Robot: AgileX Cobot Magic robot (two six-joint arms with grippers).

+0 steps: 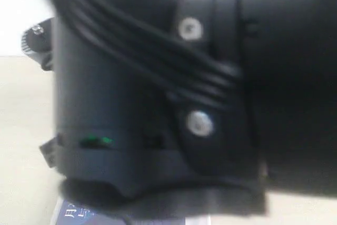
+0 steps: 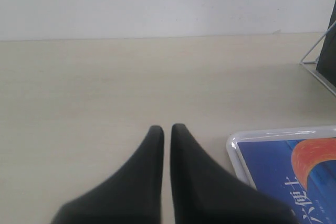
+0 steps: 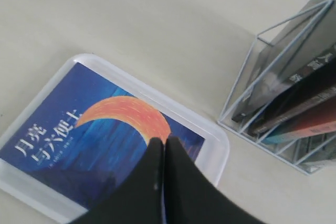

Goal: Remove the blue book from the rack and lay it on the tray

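The blue book (image 3: 89, 140) with its orange-red crescent lies flat, cover up, inside the white tray (image 3: 218, 142). My right gripper (image 3: 163, 142) hangs above the book, shut, nothing between its fingers. In the left wrist view a corner of the tray (image 2: 236, 145) and of the blue book (image 2: 283, 169) shows beside my left gripper (image 2: 167, 129), which is shut and empty over the bare table. The white wire rack (image 3: 252, 85) stands apart from the tray, with other books leaning in its slots. In the exterior view only a sliver of the blue book (image 1: 79, 215) shows.
A black arm joint (image 1: 174, 93) close to the camera fills nearly the whole exterior view. Several books (image 3: 302, 108) stay in the rack. Light wooden table top (image 2: 105, 87) spreads beyond the left gripper, with a white wall (image 2: 157, 3) behind and the rack's edge (image 2: 317, 61) nearby.
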